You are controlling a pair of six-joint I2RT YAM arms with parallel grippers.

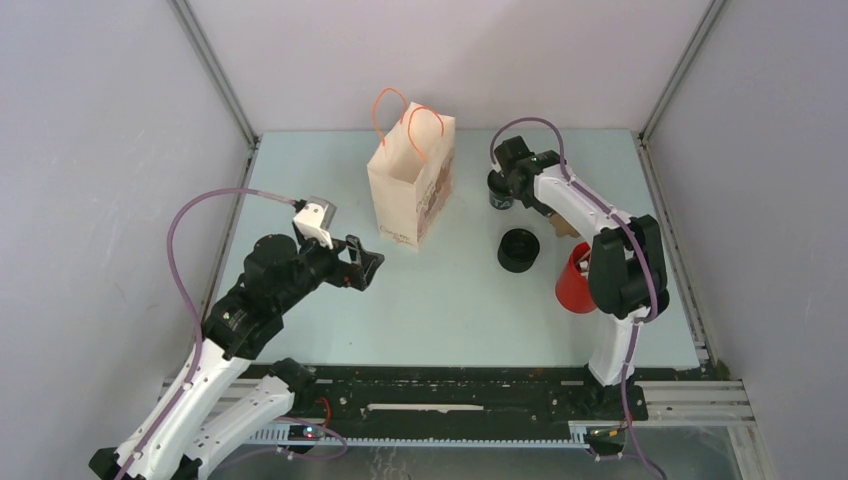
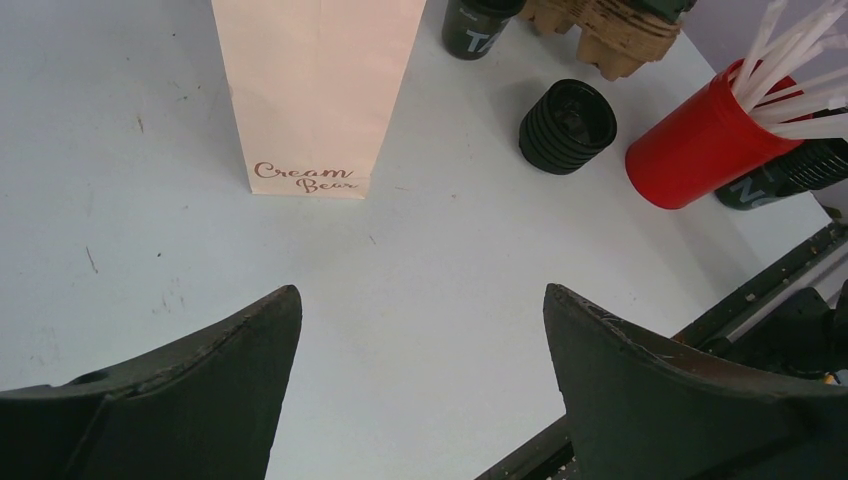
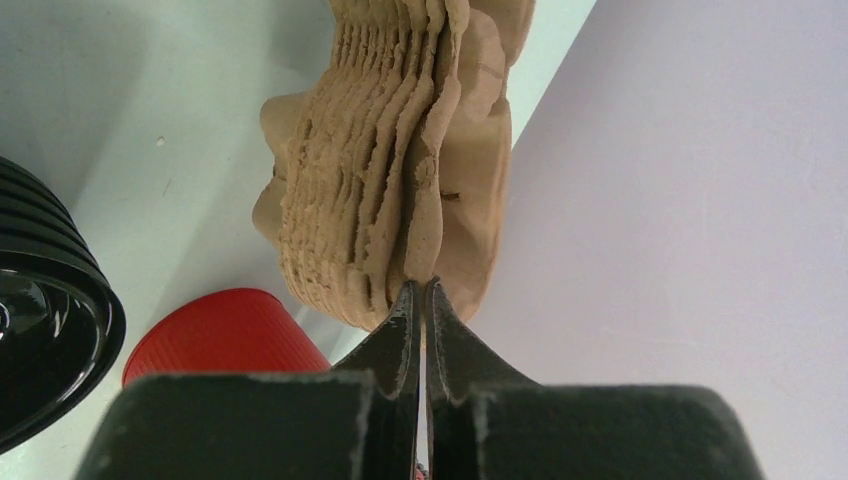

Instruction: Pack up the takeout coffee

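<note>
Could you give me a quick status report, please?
Left gripper open, holding nothing. Right gripper shut, tips at the pulp carrier stack. Takeout coffee standing on the table, unheld. Nothing between it and the paper bag.

On the pale blue-green table (image 1: 450, 310), the cream, orange-handled bag (image 1: 410, 190) bears brown script lettering (image 2: 300, 172), the ribbed stack of lids at its four o'clock is all black, the red cup (image 1: 572, 285) holds white sticks (image 2: 770, 85), and the cup carriers (image 3: 400, 170) are brown.
</note>
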